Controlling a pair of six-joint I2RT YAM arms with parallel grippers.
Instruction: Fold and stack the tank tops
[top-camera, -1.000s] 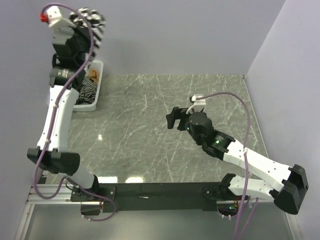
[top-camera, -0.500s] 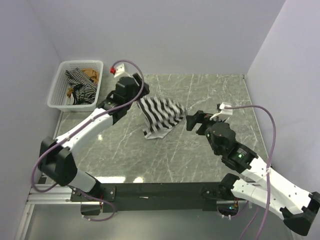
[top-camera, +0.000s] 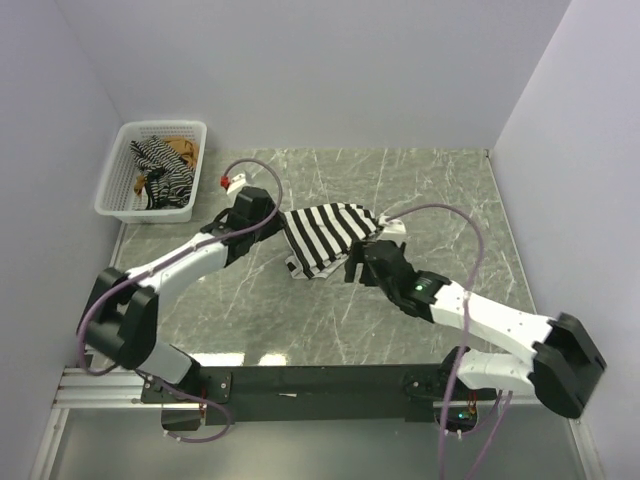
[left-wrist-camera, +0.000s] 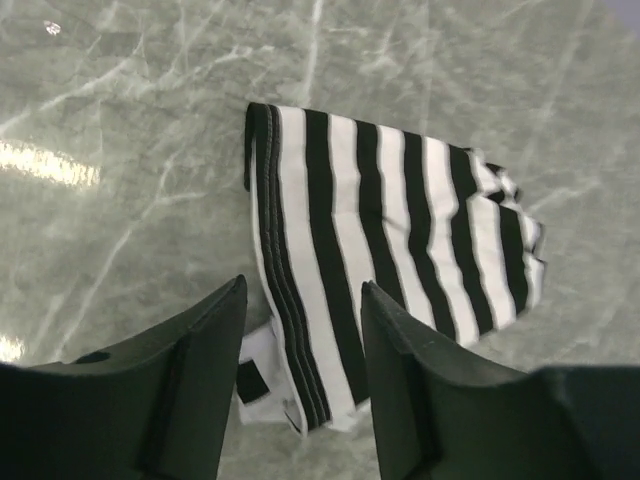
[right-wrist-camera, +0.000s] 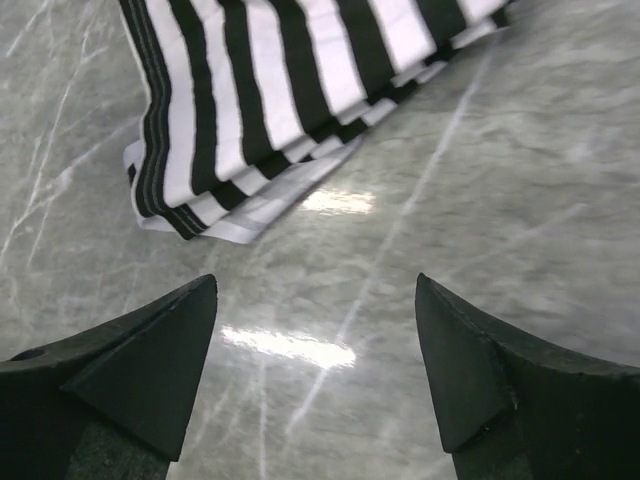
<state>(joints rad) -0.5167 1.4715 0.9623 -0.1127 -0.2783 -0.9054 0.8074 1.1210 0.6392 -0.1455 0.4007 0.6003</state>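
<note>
The black-and-white striped tank top (top-camera: 330, 228) lies crumpled and partly doubled over on the marble table, also visible as the striped top (left-wrist-camera: 380, 210) and the striped top (right-wrist-camera: 280, 80). My left gripper (top-camera: 278, 230) stands open at its left edge; in the left wrist view the left gripper (left-wrist-camera: 303, 290) straddles the layered hem without pinching it. My right gripper (top-camera: 357, 262) is open at the top's near right side; in the right wrist view the right gripper (right-wrist-camera: 315, 290) hangs over bare table just short of the cloth. The thin dark striped top (top-camera: 160, 175) and the tan top (top-camera: 183, 148) lie in the basket.
The white mesh basket (top-camera: 160, 125) stands at the back left corner, at the table's left edge. Walls close in the table at the back and on both sides. Bare marble (top-camera: 440, 200) stretches right of the striped top and in front of it.
My left arm swung from high above the basket down to the table, laid the striped top there and opened. My right gripper moved up to the top's near right edge.
</note>
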